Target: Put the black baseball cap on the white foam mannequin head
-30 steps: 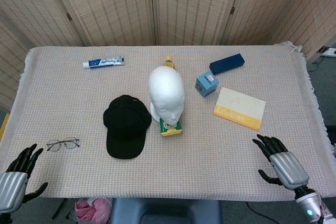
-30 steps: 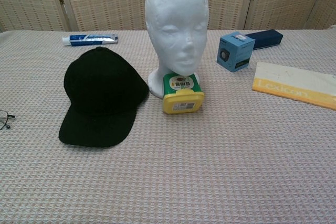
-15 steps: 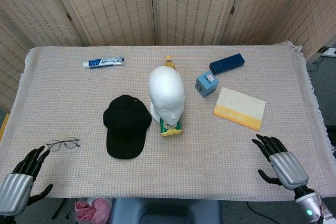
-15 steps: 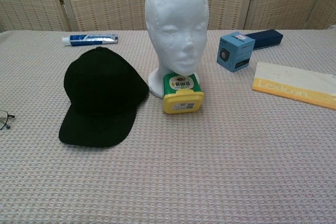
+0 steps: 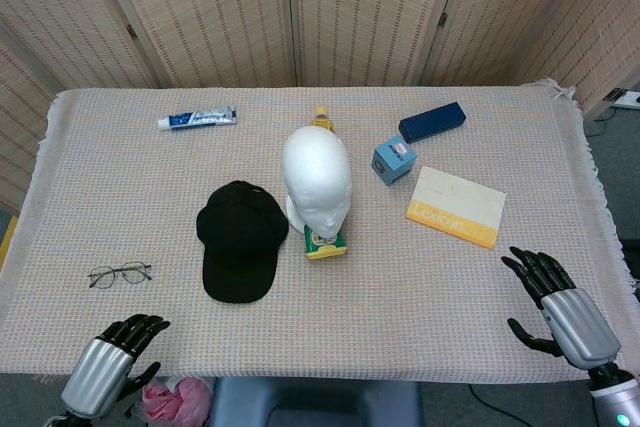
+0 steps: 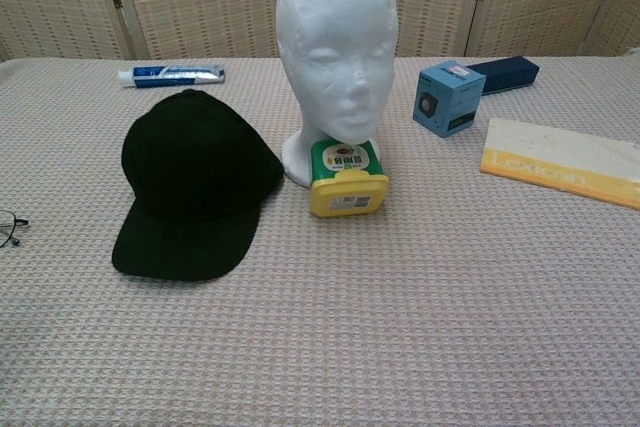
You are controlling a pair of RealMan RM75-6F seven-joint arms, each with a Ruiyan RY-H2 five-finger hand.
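Observation:
The black baseball cap (image 5: 240, 239) (image 6: 192, 181) lies flat on the cloth, brim toward me, just left of the white foam mannequin head (image 5: 317, 179) (image 6: 337, 47), which stands upright and bare. At the near left table edge, my left hand (image 5: 108, 362) holds nothing, well short of the cap, its fingers bent over the edge. My right hand (image 5: 561, 304) hovers at the near right edge, fingers spread and empty. Neither hand shows in the chest view.
A yellow-lidded green box (image 5: 325, 243) (image 6: 346, 178) leans against the mannequin's base. Eyeglasses (image 5: 119, 274) lie near left. A toothpaste tube (image 5: 197, 118), blue cube box (image 5: 394, 159), dark blue case (image 5: 432, 121) and a Lexicon book (image 5: 456, 206) occupy the back and right.
My left hand has swung rightward along the near edge, toward the cap's side. My right hand has risen slightly. The cap and mannequin have not moved.

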